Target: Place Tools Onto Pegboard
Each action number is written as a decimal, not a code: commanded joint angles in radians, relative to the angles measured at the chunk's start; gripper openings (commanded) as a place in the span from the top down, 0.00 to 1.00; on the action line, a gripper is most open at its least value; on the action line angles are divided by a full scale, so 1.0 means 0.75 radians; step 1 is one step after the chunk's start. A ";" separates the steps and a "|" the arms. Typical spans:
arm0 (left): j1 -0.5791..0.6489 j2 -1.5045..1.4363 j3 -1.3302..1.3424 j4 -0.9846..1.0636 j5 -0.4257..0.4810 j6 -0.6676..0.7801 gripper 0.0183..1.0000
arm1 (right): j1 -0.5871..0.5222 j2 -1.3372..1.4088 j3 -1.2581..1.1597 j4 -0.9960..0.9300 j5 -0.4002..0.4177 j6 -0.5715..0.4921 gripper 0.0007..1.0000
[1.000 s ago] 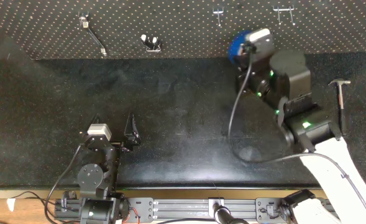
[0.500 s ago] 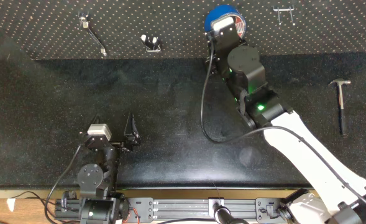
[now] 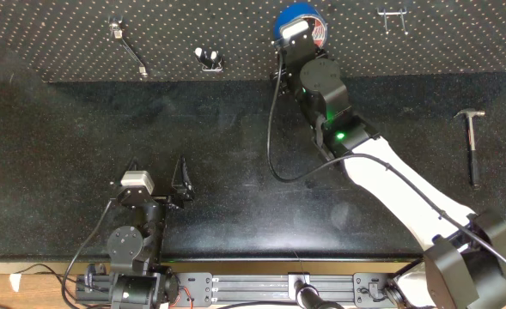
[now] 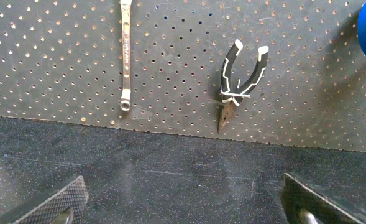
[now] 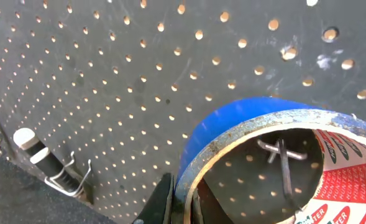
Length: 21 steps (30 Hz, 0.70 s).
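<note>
Spread claw of the left arm (image 4: 183,190) hangs low over the lower left of the top view, its two ridged black fingers (image 4: 58,202) set wide apart with nothing between them. Under it lies the bench (image 3: 235,146), a matt black, grainy surface. A hammer (image 3: 471,148) with a pale metal head and a slim dark handle lies flat on the bench at the far right, well apart from both arms.

Behind the bench stands the pegboard (image 3: 64,34), a dark sheet drilled with even rows of small holes. A slim silver wrench (image 4: 126,56) hangs at its upper left. Black-and-white handled pliers (image 4: 238,81) hang nose-down just to the right, held in a wire clip.

At the top centre of the top view, the right claw (image 5: 178,202) pinches the wall of a roll of tape (image 5: 245,124) against the board. The roll is a thick ring, glossy blue outside, with a pale core and a red-printed white face. A thin wire hook (image 5: 281,152) shows through its hole. Another bare hook (image 3: 393,17) sits further right.
</note>
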 commanded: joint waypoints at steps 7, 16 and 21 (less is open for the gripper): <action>0.003 -0.011 -0.002 -0.008 0.009 0.012 0.00 | 0.011 0.062 0.025 0.069 0.017 -0.046 0.86; 0.003 -0.011 -0.002 -0.008 0.009 0.012 0.00 | 0.011 0.044 0.025 0.041 -0.018 -0.046 0.86; 0.003 -0.011 -0.002 -0.008 0.009 0.012 0.00 | 0.011 -0.005 0.025 -0.060 -0.033 -0.046 0.83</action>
